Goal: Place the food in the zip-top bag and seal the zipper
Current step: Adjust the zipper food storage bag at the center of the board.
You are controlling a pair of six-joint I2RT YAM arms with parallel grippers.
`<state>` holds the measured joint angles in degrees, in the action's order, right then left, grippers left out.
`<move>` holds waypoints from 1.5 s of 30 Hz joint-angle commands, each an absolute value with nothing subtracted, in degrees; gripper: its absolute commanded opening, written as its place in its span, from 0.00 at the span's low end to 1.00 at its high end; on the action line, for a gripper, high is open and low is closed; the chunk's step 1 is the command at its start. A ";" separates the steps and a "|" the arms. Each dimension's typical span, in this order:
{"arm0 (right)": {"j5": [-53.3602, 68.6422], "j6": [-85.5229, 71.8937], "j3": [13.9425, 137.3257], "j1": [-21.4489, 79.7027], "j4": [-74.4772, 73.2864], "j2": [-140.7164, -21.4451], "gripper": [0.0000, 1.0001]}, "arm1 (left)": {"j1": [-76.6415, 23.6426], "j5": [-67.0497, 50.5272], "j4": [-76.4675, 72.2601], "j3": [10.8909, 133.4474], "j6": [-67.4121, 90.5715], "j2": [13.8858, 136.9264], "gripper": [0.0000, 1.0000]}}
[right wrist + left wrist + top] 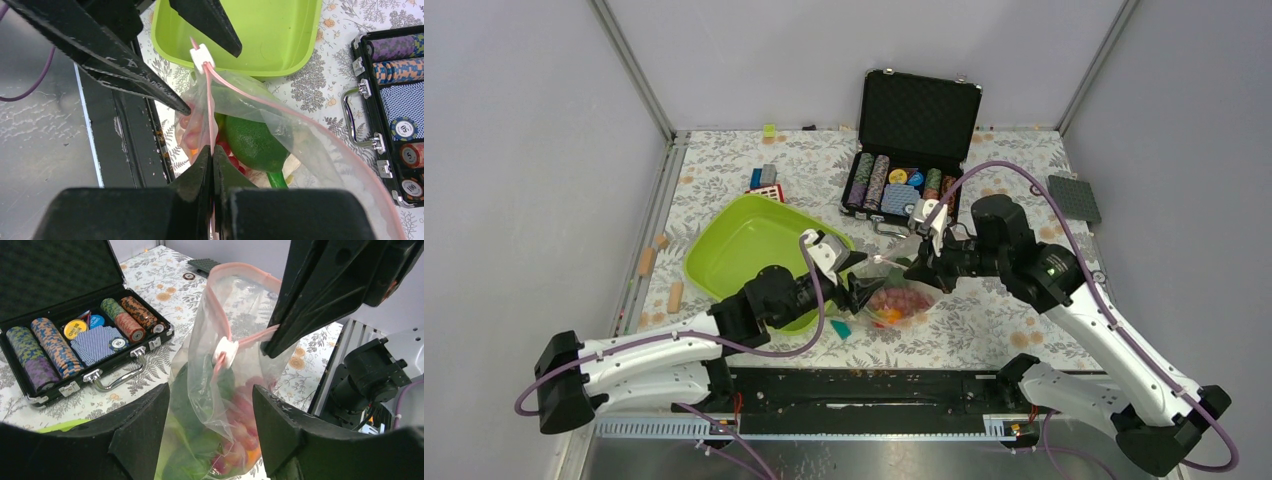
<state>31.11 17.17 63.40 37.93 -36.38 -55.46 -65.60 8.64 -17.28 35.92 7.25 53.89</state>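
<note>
The clear zip-top bag [901,300] hangs upright between my grippers, with food inside it: a dark green fruit [255,142], purple-red grapes [192,132], a green pod [277,180] and an orange piece [252,455]. My right gripper [212,157] is shut on the pink zipper [210,105], just right of the white slider [202,57]. My left gripper [210,432] is open, its fingers [140,435] either side of the bag [225,390], below the slider [225,351]. In the top view the left gripper [859,283] and right gripper [921,268] face each other across the bag mouth.
The lime-green tray [744,250] lies left of the bag. An open black case of poker chips [904,180] stands behind it. Small blocks [766,180] lie at the back left, a grey plate [1074,198] at the back right, and a teal piece [840,327] near the front edge.
</note>
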 commanded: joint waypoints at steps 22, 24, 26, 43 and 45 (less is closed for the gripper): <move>27.61 12.74 67.94 38.51 -37.18 -54.73 0.00 | -54.51 -19.26 -32.33 36.71 -1.98 60.25 0.59; 27.47 12.77 67.78 38.50 -37.16 -54.78 0.00 | -54.02 -19.84 -33.64 36.80 -1.57 60.74 0.58; 27.20 12.63 67.64 38.50 -37.16 -54.54 0.00 | -53.32 -21.12 -35.13 36.67 -0.96 61.03 0.58; 26.70 12.34 67.77 38.51 -37.16 -54.63 0.00 | -51.40 -27.40 -40.95 37.59 1.74 64.08 0.34; 26.11 12.41 67.83 38.58 -37.16 -54.80 0.00 | -51.33 -28.73 -40.48 37.77 1.82 63.55 0.30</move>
